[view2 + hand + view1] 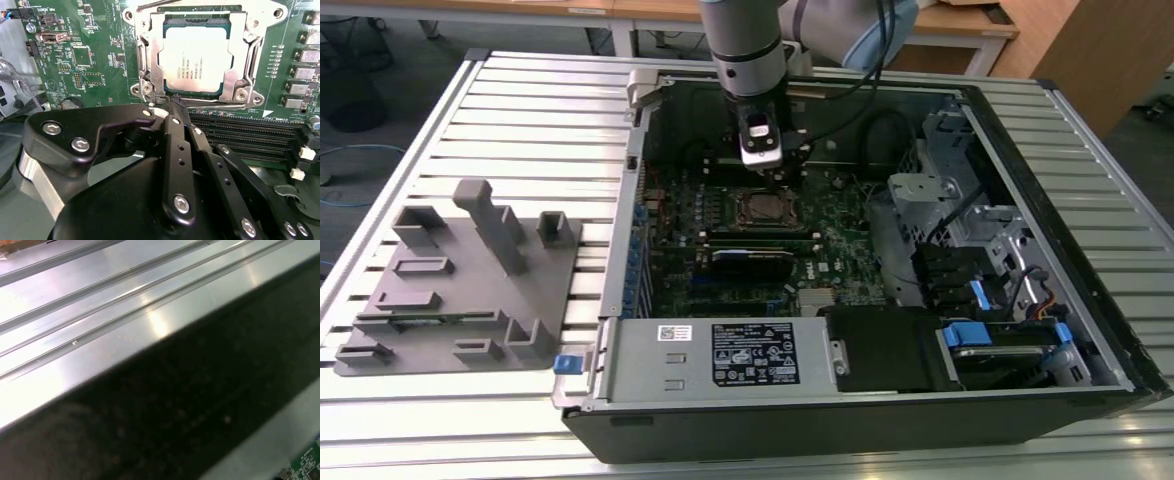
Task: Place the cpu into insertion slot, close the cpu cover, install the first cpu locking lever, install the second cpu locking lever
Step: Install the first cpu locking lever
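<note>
Judging from the second wrist view, you are at the lever step: the cpu [199,57] sits in the insertion slot [141,89] under the lowered cpu cover [150,55], gripper [177,102] clenched on nothing at its rim; any next move there calls for fine aim

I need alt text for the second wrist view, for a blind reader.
The cpu sits in the slot on the green board, with the cover down around it. The black gripper is near the cover's edge.

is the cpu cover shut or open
Shut: the cpu cover lies flat around the cpu, whose metal top shows through its cut-out.
</note>
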`<action>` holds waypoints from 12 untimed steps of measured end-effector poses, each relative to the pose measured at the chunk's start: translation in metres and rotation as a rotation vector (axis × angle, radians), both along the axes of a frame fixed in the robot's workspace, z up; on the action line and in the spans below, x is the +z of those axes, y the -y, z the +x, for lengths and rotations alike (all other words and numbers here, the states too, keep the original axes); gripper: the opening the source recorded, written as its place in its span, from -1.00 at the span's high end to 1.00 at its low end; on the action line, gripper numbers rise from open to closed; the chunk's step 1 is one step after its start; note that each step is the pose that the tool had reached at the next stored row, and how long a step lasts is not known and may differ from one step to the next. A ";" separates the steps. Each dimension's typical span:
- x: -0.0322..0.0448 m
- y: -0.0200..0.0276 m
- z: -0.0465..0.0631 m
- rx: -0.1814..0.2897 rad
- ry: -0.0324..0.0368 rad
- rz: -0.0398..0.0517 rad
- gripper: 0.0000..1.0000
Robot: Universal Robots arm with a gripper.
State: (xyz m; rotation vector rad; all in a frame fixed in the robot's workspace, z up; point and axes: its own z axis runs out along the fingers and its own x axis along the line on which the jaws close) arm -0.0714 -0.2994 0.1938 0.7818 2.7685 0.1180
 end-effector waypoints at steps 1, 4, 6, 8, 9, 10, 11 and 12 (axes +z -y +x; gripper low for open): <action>0.0000 0.0000 0.000 0.000 0.0000 0.0000 0.79; 0.0000 0.0001 0.000 -0.003 0.0001 0.0001 0.79; 0.0003 0.0000 0.000 -0.006 0.0000 0.0000 0.79; 0.0005 0.0000 0.000 -0.010 0.0001 0.0002 0.79; 0.0006 -0.0003 0.000 -0.014 0.0001 0.0002 0.79; 0.0008 -0.0006 0.000 -0.017 0.0000 0.0000 0.79; 0.0008 -0.0010 0.000 -0.020 0.0001 0.0001 0.79; 0.0010 -0.0014 0.000 -0.023 0.0000 0.0000 0.79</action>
